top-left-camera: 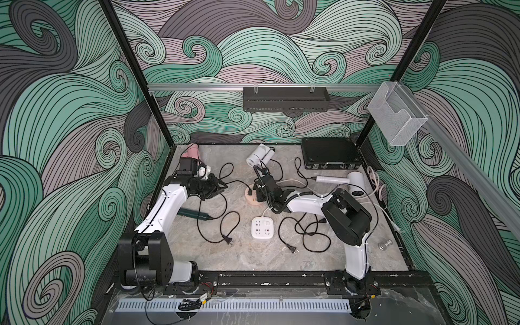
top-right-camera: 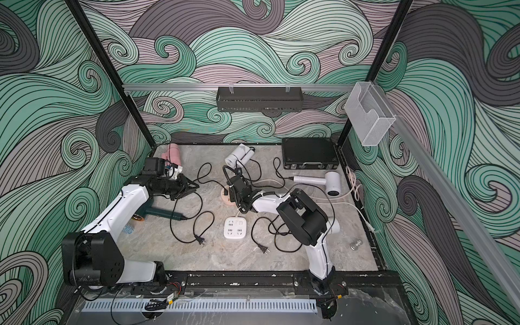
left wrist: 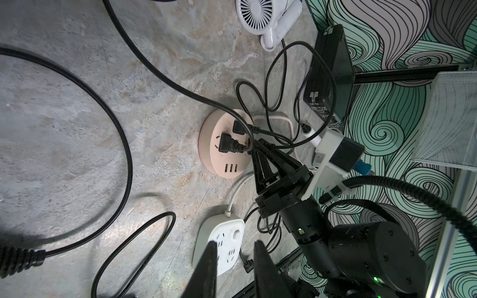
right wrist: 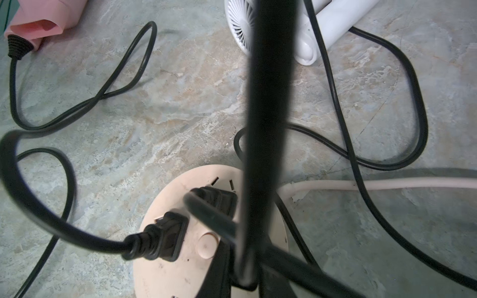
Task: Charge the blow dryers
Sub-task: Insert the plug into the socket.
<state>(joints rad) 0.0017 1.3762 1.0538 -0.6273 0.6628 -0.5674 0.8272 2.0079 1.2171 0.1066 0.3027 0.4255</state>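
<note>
— While your right gripper (left wrist: 254,151) is reaching over the round peach hub (left wrist: 209,154), its fingers are pressing together just beside the two black plugs (left wrist: 228,145) that are sitting in the hub's sockets. A black cord (left wrist: 180,87) is running right past the tips, and you cannot tell from any view whether it is being pinched.

— Your left gripper (left wrist: 235,245) is hovering above the table (top-left-camera: 253,261) on the left side. Its fingers are standing a little apart and gripping nothing. The square white socket block (left wrist: 204,240) is showing through the gap.

— Your dryers are lying spread around the table. The pink dryer (top-left-camera: 192,150) is resting in the back left corner, behind your left wrist. The dark green dryer (top-right-camera: 159,211) is lying partly hidden beneath your left arm, with its handle pointing toward the middle.

— One white dryer (top-left-camera: 257,157), folded, is sitting at the back centre, beyond the hub. Another white dryer (top-left-camera: 351,180) is lying at the right, just in front of the black case (top-left-camera: 329,152).

— You are also looking at a loose plug (top-left-camera: 228,240) lying on the table to the left of the white block, and a second loose plug (top-left-camera: 292,249) lying to its right. Both are sitting nearer the front edge than the block.
</note>
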